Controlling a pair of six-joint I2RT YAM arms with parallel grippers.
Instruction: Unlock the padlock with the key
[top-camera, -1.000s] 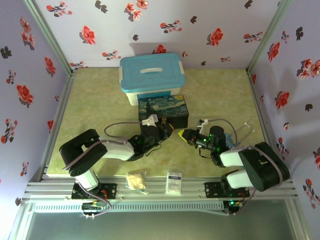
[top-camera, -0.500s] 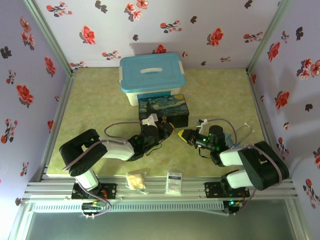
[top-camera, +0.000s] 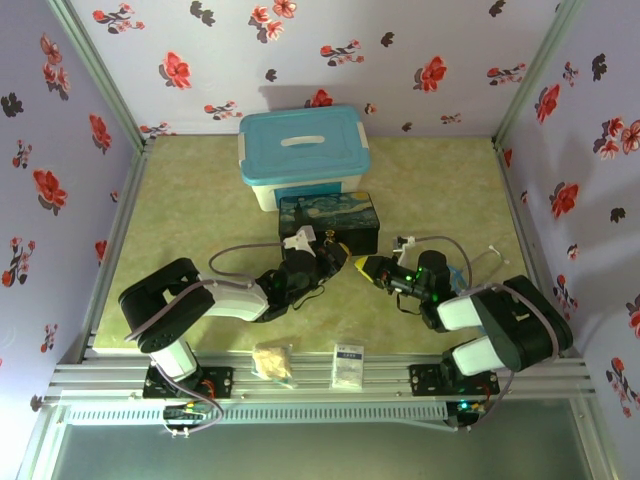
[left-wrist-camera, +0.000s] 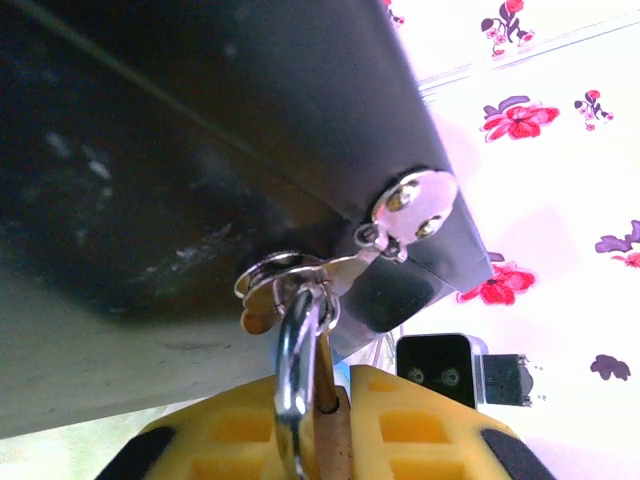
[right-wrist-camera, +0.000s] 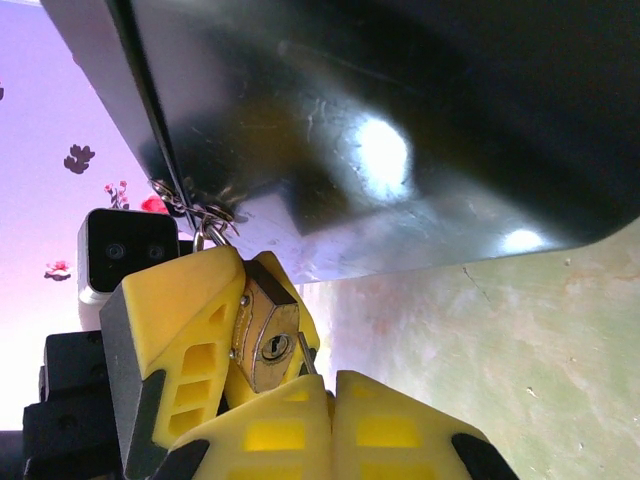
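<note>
Floral walls, green table (top-camera: 200, 200). We list: padlock (right-wrist-camera: 265, 340), hung on the tin (top-camera: 328, 218) by its hasp (left-wrist-camera: 290, 275), pinched steady by left gripper (left-wrist-camera: 332, 425) so its keyhole faces right gripper (right-wrist-camera: 330, 395), which is pressed together on the key (right-wrist-camera: 303, 368), tip just beside the keyhole.

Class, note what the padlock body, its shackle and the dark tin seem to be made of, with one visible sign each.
The padlock looks like brass: dull yellow-gold faces, silvery keyhole. The shackle seems polished or plated steel: bright mirror-like glints. The tin is probably thin sheet metal: its dark side throws sharp reflections.
</note>
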